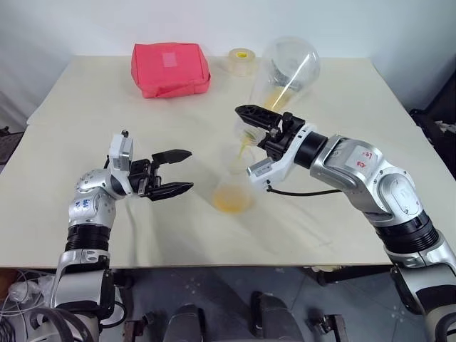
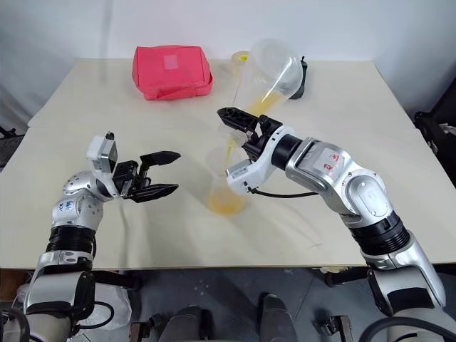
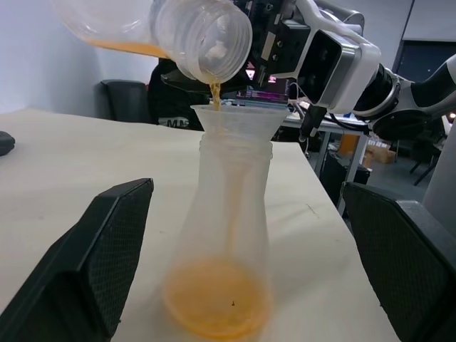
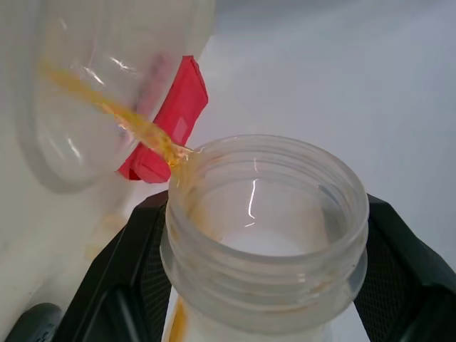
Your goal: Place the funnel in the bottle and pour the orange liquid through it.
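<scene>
The bottle [image 3: 228, 214] stands upright on the table with the clear funnel [image 3: 239, 117] seated in its neck. A pool of orange liquid [image 3: 217, 303] lies in its base. Above it, my right gripper [image 1: 249, 130] is shut on the neck of a second clear flask [image 1: 288, 64], tipped mouth-down. A thin orange stream runs from that flask's mouth [image 3: 206, 35] into the funnel. My left gripper [image 1: 189, 169] is open and level just left of the bottle, which shows between its fingers [image 3: 92, 263] without being touched.
A red pouch [image 1: 171, 68] and a yellowish tape roll [image 1: 241, 60] lie at the table's far side. Behind the tipped flask sits a dark object [image 2: 303, 77]. The table [image 1: 85, 128] has bare surface to the left and at the front right.
</scene>
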Motion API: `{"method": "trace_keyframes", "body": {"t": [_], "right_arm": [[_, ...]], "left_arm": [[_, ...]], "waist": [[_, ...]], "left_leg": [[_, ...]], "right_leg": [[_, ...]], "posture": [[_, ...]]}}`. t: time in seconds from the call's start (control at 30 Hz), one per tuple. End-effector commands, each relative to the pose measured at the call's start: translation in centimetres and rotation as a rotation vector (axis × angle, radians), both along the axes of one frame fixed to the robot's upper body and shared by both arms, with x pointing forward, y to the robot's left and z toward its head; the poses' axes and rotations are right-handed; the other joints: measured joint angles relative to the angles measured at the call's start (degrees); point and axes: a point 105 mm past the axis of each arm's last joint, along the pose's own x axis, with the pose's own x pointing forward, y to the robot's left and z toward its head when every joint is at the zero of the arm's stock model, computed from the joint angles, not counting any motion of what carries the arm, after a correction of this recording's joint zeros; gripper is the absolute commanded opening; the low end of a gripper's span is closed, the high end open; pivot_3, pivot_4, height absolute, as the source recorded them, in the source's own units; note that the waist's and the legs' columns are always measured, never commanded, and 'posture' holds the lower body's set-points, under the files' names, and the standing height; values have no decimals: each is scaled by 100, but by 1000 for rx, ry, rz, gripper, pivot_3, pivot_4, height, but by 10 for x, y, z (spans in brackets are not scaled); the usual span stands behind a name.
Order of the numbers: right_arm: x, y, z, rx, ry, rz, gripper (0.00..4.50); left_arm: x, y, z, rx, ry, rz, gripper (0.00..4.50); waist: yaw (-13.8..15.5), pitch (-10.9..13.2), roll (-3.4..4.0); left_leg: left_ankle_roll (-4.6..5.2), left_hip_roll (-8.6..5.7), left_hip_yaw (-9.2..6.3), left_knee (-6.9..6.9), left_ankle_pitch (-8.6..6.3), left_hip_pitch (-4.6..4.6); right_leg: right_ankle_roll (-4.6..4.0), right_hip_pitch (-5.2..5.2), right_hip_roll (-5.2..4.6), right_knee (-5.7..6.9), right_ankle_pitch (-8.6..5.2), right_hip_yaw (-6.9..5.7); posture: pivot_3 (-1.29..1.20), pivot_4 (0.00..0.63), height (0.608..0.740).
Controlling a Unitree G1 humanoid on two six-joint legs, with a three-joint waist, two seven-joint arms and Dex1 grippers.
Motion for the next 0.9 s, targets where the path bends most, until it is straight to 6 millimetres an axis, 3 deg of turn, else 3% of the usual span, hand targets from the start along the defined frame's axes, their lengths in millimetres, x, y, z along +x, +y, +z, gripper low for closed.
{"method": "trace_keyframes", "body": {"t": [0.03, 0.9], "right_arm": [[-6, 3, 18, 27, -70, 28, 2836], [-8, 5, 17, 17, -92, 46, 2836]], "left_arm": [[-9, 0, 7, -1, -44, -77, 4500], [-8, -1, 8, -3, -42, -77, 4500]], "waist": [[-2, 0, 0], [-2, 0, 0]], "left_leg": [[0, 0, 0, 0, 0, 0], [0, 0, 0, 0, 0, 0]], "right_leg": [[0, 0, 0, 0, 0, 0], [0, 0, 0, 0, 0, 0]], "posture": [[0, 150, 740], [0, 150, 740]]}}
